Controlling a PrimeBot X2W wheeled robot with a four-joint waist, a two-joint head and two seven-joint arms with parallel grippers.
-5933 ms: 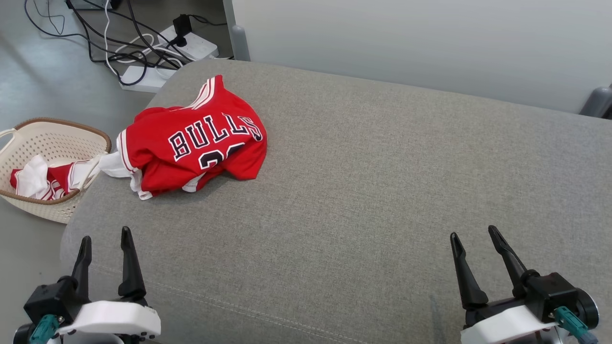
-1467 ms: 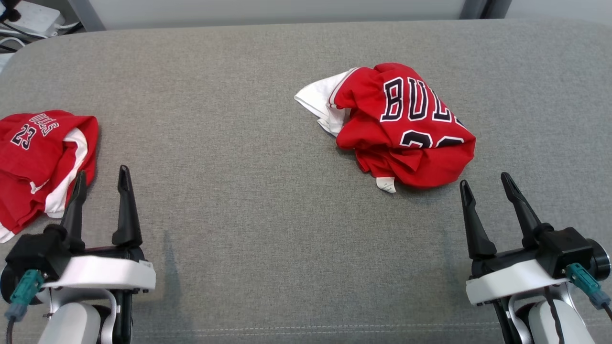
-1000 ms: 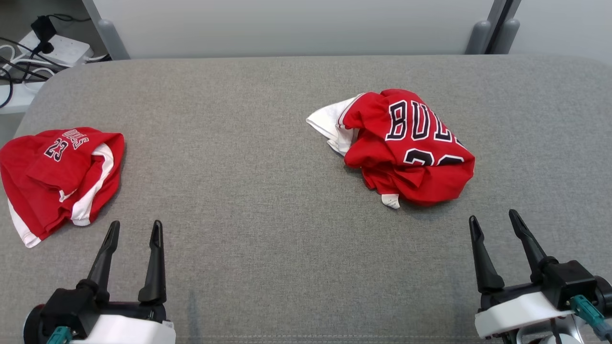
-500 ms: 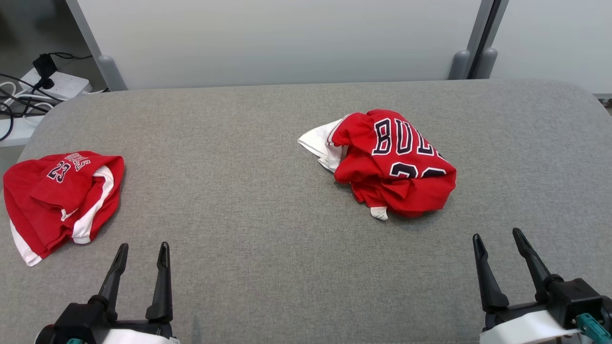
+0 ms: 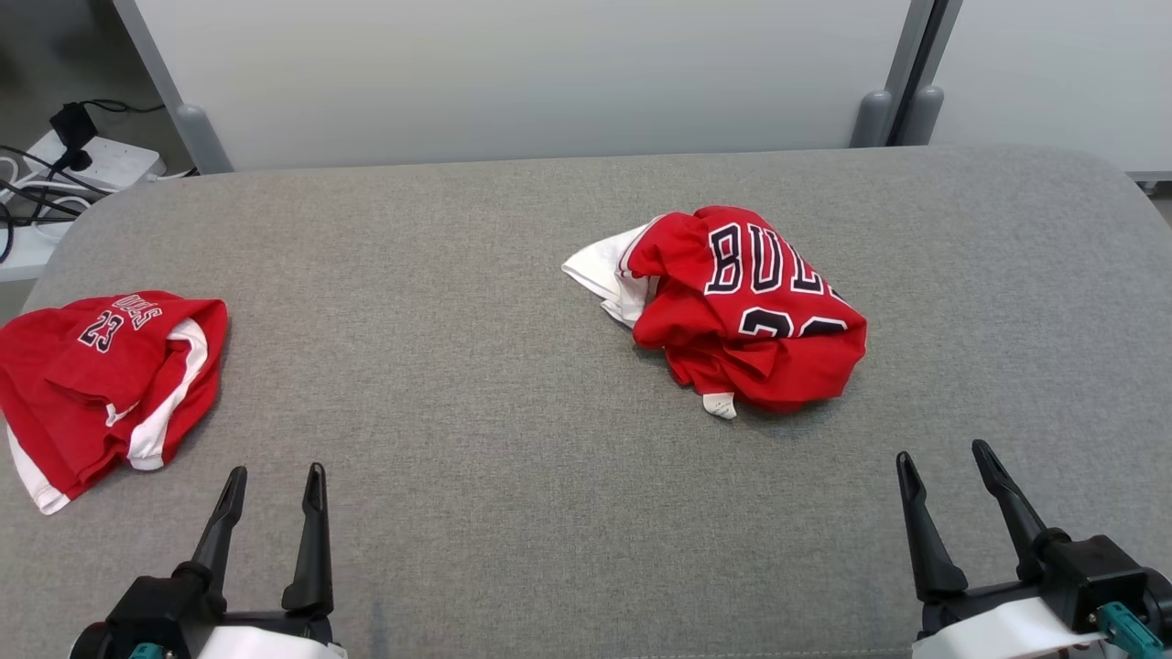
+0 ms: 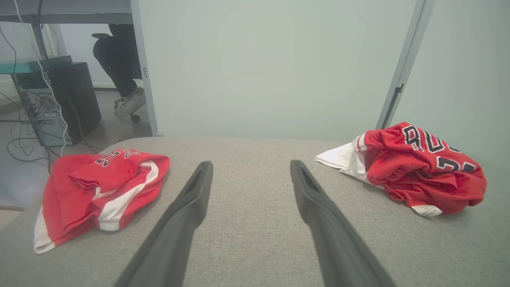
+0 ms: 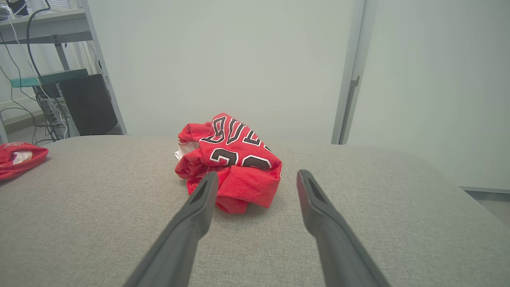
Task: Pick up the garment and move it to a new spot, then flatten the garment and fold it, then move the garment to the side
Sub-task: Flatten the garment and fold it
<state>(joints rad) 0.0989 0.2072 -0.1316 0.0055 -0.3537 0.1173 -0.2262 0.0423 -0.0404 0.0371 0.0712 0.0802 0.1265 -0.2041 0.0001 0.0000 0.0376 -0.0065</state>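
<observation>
You had the crumpled red jersey [image 5: 746,311] lying right of centre on the grey fabric-covered tabletop [image 5: 458,384]. I judged that heap to be the garment to pick up, though the other red garment [image 5: 101,384] at the left edge lay rumpled too.

The pickup turned on one relation. The jersey lay ahead of your right claw [image 5: 940,452] and somewhat to its left, near but not touching. Your left claw [image 5: 277,469] was well apart from it, with bare fabric between. In the right wrist view the heap sat just past the finger tips, its near edge showing behind the left finger's tip.

The heap's long axis ran on a slant, from the white flap at the far left to the red bulk at the near right, so the near red edge faced the right claw. Both claws stood released, fingers spread, holding nothing. The right arm was the nearer one, and I judged a short reach forward and slightly left would have suited.
</observation>
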